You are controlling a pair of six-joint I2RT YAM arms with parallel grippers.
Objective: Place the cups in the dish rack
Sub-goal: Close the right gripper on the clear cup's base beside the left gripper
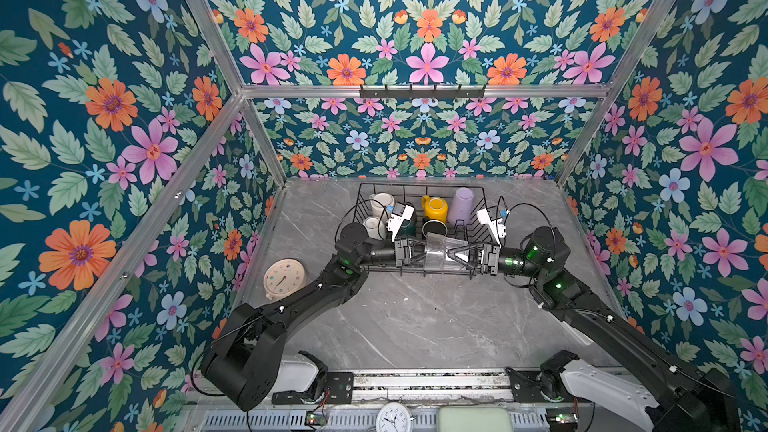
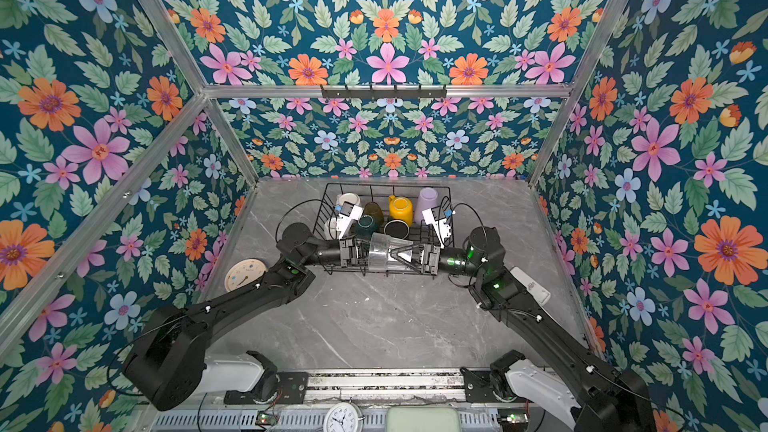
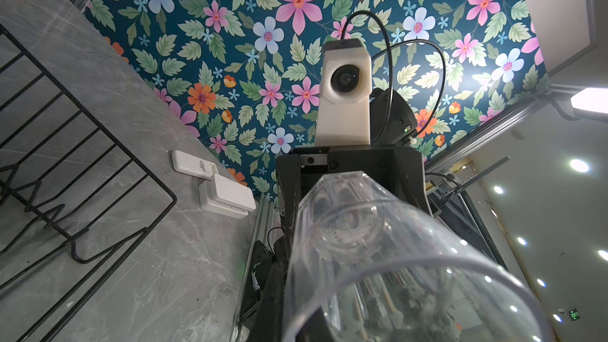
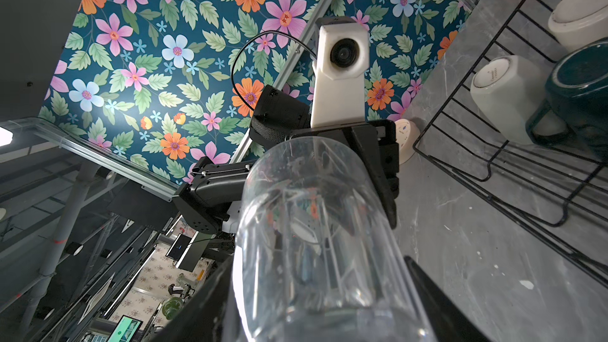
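The clear glass (image 1: 439,249) (image 2: 384,253) hangs on its side between both grippers, well above the front of the dish rack (image 1: 415,185). My left gripper (image 1: 426,248) is shut on the wall at the glass's mouth (image 3: 378,258). My right gripper (image 1: 451,254) is part open round its base end (image 4: 312,225), a finger on each side. Inside the rack stand the yellow mug (image 1: 435,207), lilac tumbler (image 1: 462,205), black mug (image 1: 434,228), teal mug (image 2: 366,224), amber glass (image 2: 374,211) and two pale mugs (image 1: 381,201) (image 1: 374,226).
A round cream timer (image 1: 284,279) lies on the grey marble table to the left of the rack. A white device (image 2: 530,284) sits by the right wall. A black hook rail (image 1: 422,91) hangs on the back wall. A clock (image 1: 392,417) stands at the front edge.
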